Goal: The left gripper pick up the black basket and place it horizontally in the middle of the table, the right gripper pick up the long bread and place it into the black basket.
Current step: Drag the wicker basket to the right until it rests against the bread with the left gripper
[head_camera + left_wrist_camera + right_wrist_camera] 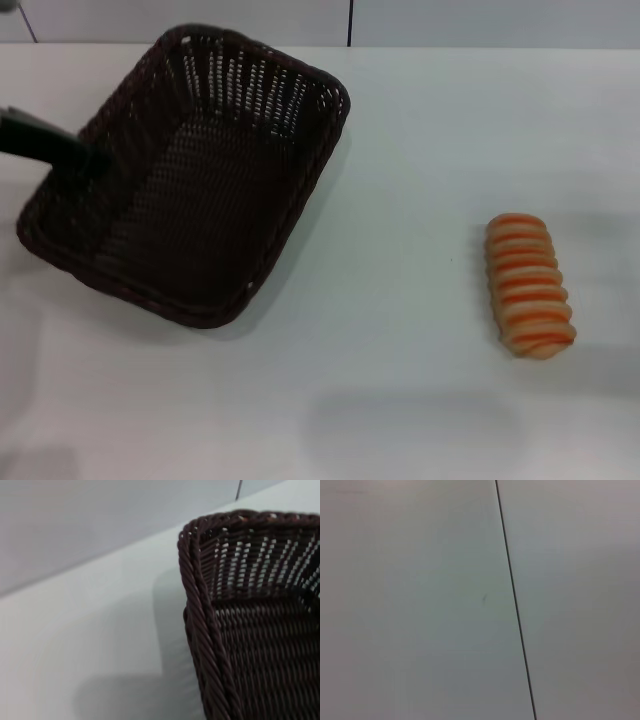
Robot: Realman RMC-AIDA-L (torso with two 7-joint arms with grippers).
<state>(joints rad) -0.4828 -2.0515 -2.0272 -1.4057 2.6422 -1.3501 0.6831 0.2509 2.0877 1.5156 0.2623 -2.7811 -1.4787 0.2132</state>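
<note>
Head view: black basket lies diagonally, left pincer at its rim, grip unclear; long bread points away.

A pale wall with a dark vertical seam stands behind.

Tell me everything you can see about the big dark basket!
The black basket is a large rectangular tray of dark brown-black woven wicker, with a thick braided rim and sloping sides full of small gaps. It is empty. It sits skewed on the left part of the white table, its far corner pointing away. The left gripper reaches in from the left edge and meets its left rim. The long bread lies apart, off to its right, not touching it.
</note>
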